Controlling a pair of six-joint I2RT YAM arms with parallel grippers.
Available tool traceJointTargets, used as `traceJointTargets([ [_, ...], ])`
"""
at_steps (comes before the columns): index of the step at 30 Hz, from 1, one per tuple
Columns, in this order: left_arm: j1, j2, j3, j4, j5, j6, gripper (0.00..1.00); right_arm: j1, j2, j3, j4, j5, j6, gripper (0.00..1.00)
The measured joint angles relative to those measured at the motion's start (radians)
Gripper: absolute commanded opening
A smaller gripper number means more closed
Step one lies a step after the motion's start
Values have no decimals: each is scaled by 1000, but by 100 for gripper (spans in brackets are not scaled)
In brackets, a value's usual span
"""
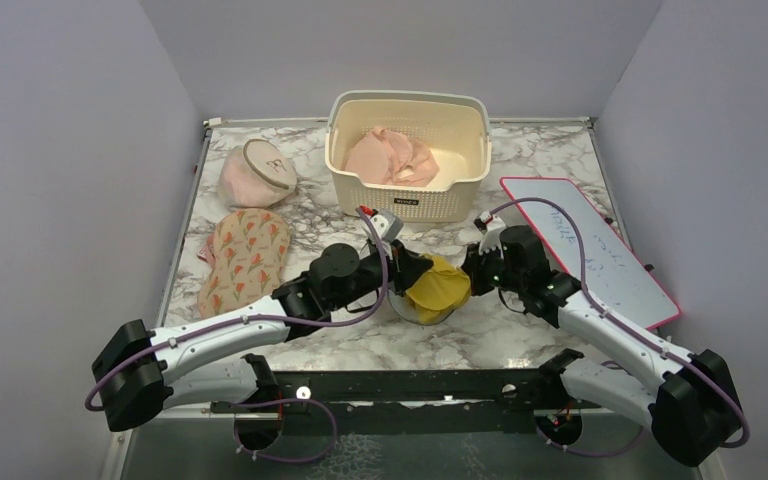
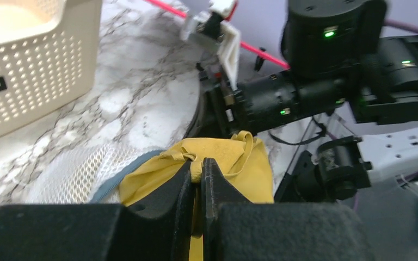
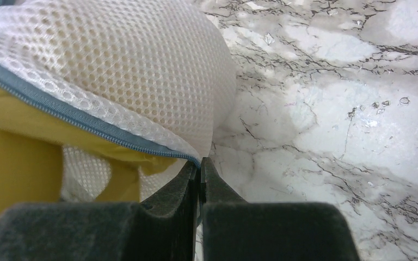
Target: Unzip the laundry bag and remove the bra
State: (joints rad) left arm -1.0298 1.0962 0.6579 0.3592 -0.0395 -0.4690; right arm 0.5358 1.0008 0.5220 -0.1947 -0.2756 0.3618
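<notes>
The laundry bag (image 3: 141, 70) is white mesh with a grey zip rim (image 3: 76, 114) and lies unzipped on the marble table between my two arms. A yellow bra (image 1: 438, 288) bulges out of its opening. My left gripper (image 2: 197, 163) is shut on a fold of the bra (image 2: 234, 157), right beside the bag's mesh (image 2: 76, 168). My right gripper (image 3: 200, 162) is shut on the end of the grey zip rim, with yellow fabric (image 3: 11, 163) showing inside the bag. From above, the left gripper (image 1: 412, 272) and right gripper (image 1: 470, 272) flank the bra, and the bag is mostly hidden under it.
A cream perforated basket (image 1: 408, 150) holding pink garments (image 1: 392, 158) stands at the back. A pinkish round bag (image 1: 256, 174) and a floral fabric piece (image 1: 245, 255) lie at the left. A pink-edged whiteboard (image 1: 590, 250) lies at the right.
</notes>
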Motion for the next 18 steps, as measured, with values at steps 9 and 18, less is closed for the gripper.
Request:
traceJointTargets([
  [9,0,-113,15,83,60,8,0,0,-5,0,0,0,0,1],
  [18,0,-143,15,174,69,-48,0,0,-13,0,0,-1,0,1],
])
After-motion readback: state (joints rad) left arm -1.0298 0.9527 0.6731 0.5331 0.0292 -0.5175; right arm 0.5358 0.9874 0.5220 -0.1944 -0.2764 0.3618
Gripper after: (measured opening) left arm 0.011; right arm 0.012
